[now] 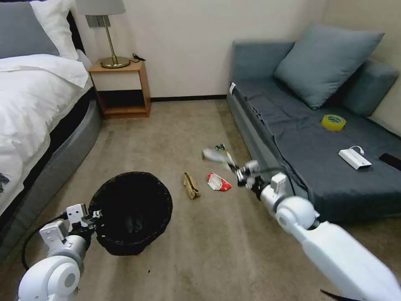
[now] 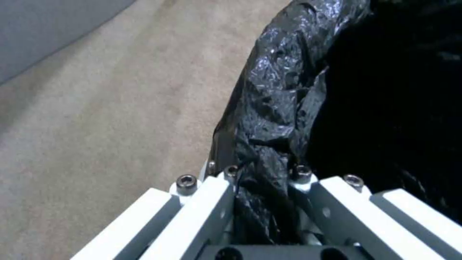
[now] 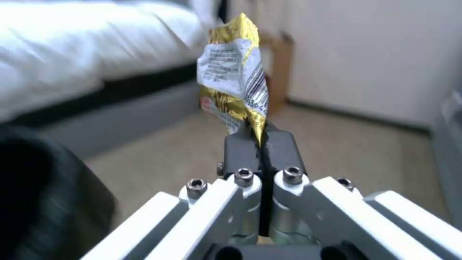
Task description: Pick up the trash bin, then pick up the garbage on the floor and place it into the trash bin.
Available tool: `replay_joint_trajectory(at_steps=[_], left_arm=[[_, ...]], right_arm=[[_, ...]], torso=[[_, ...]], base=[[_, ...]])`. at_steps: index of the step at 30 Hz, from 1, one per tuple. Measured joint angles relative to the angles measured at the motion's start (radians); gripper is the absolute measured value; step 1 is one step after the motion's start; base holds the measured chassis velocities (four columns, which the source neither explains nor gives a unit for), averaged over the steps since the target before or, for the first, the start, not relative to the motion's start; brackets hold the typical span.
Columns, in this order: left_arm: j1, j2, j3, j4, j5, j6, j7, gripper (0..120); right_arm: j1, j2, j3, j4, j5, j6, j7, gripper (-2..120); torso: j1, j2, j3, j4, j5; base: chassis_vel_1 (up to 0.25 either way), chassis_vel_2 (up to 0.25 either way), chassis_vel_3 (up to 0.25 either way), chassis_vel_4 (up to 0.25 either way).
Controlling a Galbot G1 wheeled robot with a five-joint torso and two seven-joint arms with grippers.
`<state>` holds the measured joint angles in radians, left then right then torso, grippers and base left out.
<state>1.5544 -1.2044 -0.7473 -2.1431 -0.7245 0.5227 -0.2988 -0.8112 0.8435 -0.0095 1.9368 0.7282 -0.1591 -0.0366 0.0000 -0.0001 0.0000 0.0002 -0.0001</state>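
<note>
While both claws were loaded, status read as below.
Bin: round trash bin lined with crinkled black plastic bag [image 1: 133,211] was held at its rim, tilted with the mouth toward the camera, over the beige carpet floor [image 1: 175,125]. Pick-up of the bin looked done.
Left claw [image 1: 92,217]: clamped on the bag-covered rim at the bin's left side; in the left wrist view the fingers [image 2: 212,202] pinched the black liner.
Right claw [image 1: 239,172]: clamped together on the flat yellow-silver wrapper [image 1: 215,155], held in the air to the right of the bin and well apart from it, near the grey sofa [image 1: 317,138] edge. Right wrist view showed the wrapper standing up from the shut tips.
Done: first piece was lifted, not yet in the bin.
Left on floor: crumpled tan paper [image 1: 191,185] and red-and-white packet [image 1: 218,182], side by side between bin and sofa; small clear bottle with green label [image 1: 219,147] farther back, partly behind the wrapper.
Bin contents: too dark to tell.
Judgement: roughly a third along; one drop and three more picks remained.
</note>
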Motion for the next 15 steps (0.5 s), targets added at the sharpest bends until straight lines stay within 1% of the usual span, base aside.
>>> replay_joint_trajectory(at_steps=[1,3,4,6,7,9,10,11,13,15], left_arm=[[0.000,0.000,0.000,0.000,0.000,0.000,0.000,3],[-0.003,0.000,0.007,0.001,-0.003,0.005,-0.004,3],[-0.003,0.000,0.008,0.001,-0.004,0.007,-0.004,3],[-0.003,0.000,0.009,0.001,-0.005,0.008,-0.004,3],[-0.003,0.000,0.012,0.000,-0.009,0.012,-0.005,3],[-0.001,0.000,0.017,-0.008,-0.015,0.016,-0.006,3],[-0.001,0.000,0.017,-0.008,-0.015,0.016,-0.006,3],[0.000,0.000,0.023,-0.013,-0.018,0.019,-0.006,3],[0.003,0.000,0.035,-0.022,-0.020,0.026,0.000,3],[0.004,0.000,0.040,-0.026,-0.019,0.028,0.005,3]], right_arm=[[0.000,0.000,0.000,0.000,0.000,0.000,0.000,0],[0.017,-0.045,-0.014,0.119,0.027,0.000,-0.024,0],[0.017,-0.061,-0.019,0.152,0.030,0.000,-0.036,0],[0.017,-0.066,-0.021,0.161,0.031,0.000,-0.039,0],[-0.001,-0.112,-0.035,0.234,0.025,0.003,-0.080,0],[-0.064,-0.162,-0.039,0.296,-0.012,0.011,-0.125,0],[-0.064,-0.162,-0.039,0.296,-0.012,0.011,-0.125,0],[-0.100,-0.180,-0.040,0.316,-0.037,0.015,-0.141,0],[-0.154,-0.192,-0.048,0.329,-0.084,0.021,-0.155,0],[-0.172,-0.191,-0.053,0.329,-0.103,0.023,-0.160,0]], torso=[[0.000,0.000,0.000,0.0000,0.0000],[0.000,0.000,0.000,0.0000,0.0001],[0.000,0.000,0.000,0.0000,0.0000],[0.000,0.000,0.000,0.0000,0.0000],[0.000,0.000,0.000,-0.0001,-0.0001],[0.000,0.000,0.000,-0.0003,0.0003],[0.000,0.000,0.000,-0.0003,0.0003],[0.000,0.000,0.000,-0.0003,0.0002],[0.000,0.000,0.000,-0.0004,0.0002],[0.000,0.000,0.000,-0.0004,0.0004]], base=[[0.000,0.000,0.000,0.000],[0.000,0.000,0.000,0.000],[0.000,0.000,0.000,0.000],[0.000,0.000,0.000,0.000],[0.000,0.000,0.000,0.000],[0.000,0.000,0.000,0.000],[0.000,0.000,0.000,0.000],[0.000,0.000,0.000,0.000],[0.000,0.000,0.000,0.000],[0.000,0.000,0.000,0.000]])
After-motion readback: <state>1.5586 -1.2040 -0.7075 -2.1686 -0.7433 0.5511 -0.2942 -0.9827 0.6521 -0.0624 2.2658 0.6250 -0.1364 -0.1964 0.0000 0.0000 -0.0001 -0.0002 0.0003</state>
